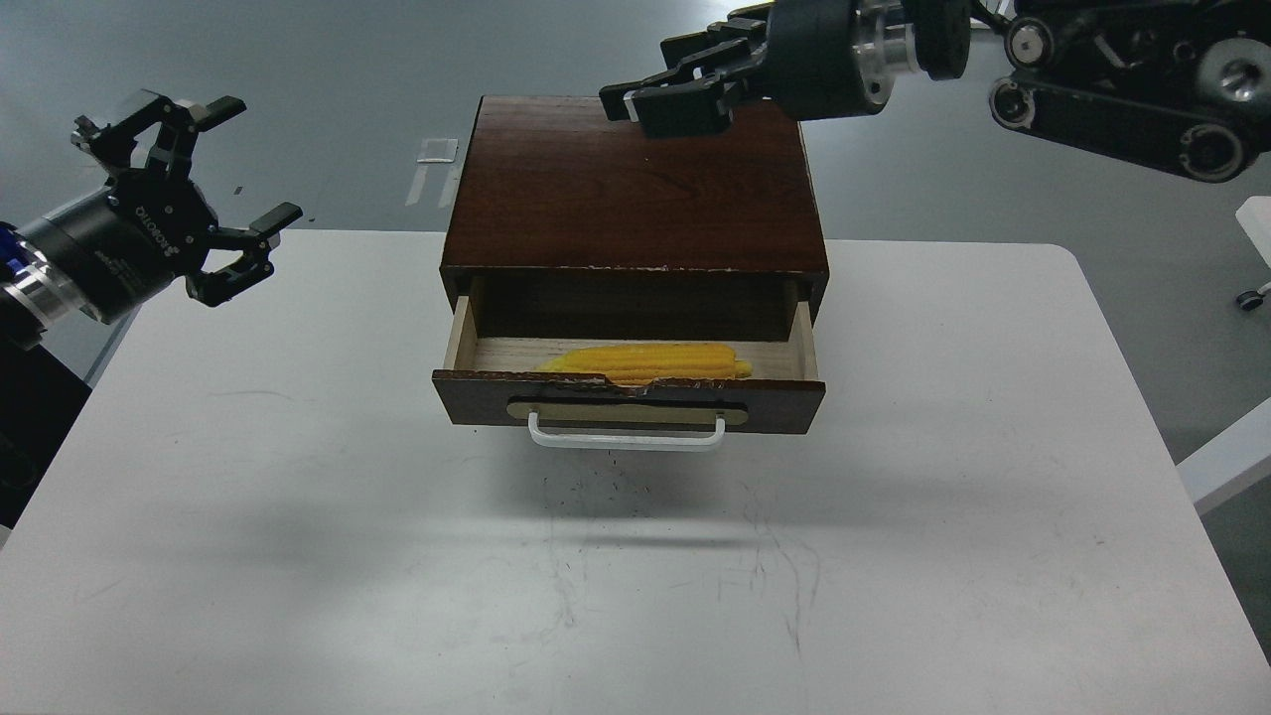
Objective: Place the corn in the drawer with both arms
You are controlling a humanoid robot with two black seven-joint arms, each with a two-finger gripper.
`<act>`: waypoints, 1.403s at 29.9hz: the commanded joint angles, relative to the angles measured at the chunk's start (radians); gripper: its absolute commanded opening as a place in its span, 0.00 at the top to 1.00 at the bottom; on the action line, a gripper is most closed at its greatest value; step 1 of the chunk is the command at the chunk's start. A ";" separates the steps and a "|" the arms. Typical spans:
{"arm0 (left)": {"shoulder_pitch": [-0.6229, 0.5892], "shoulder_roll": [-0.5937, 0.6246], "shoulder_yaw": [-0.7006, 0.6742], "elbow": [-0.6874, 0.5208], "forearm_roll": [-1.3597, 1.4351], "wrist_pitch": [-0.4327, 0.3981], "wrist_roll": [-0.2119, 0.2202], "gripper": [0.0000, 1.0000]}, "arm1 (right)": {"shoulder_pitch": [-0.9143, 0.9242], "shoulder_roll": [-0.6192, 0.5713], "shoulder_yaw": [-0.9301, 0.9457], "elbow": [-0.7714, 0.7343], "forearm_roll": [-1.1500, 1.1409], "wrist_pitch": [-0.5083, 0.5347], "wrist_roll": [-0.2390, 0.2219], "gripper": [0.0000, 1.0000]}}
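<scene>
The dark brown cabinet [635,189] stands at the back middle of the white table [298,516]. Its drawer [628,399] is pulled open, with a white bar handle [626,437] on a brass plate. The yellow corn [650,361] lies lengthwise inside the drawer on the pale wood, just behind the chipped front edge. My left gripper [233,184] is open and empty, held over the table's far left edge, well away from the drawer. My right gripper [650,94] hovers above the cabinet's back top, fingers pointing left, close together and holding nothing.
White tape marks [432,169] lie on the grey floor behind the table. A white furniture edge [1226,457] and a caster [1251,298] show at the right.
</scene>
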 commanded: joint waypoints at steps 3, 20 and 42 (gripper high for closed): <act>0.000 0.000 0.000 0.000 0.000 0.000 0.000 0.01 | -0.208 -0.150 0.177 0.001 0.224 0.000 0.000 0.08; 0.026 0.000 0.000 0.000 -0.002 0.000 0.000 0.01 | -0.912 -0.299 0.713 -0.020 0.821 -0.020 0.000 0.01; 0.064 -0.034 -0.011 0.009 -0.003 0.000 0.000 0.01 | -1.092 -0.135 0.770 -0.115 0.927 0.046 0.000 0.00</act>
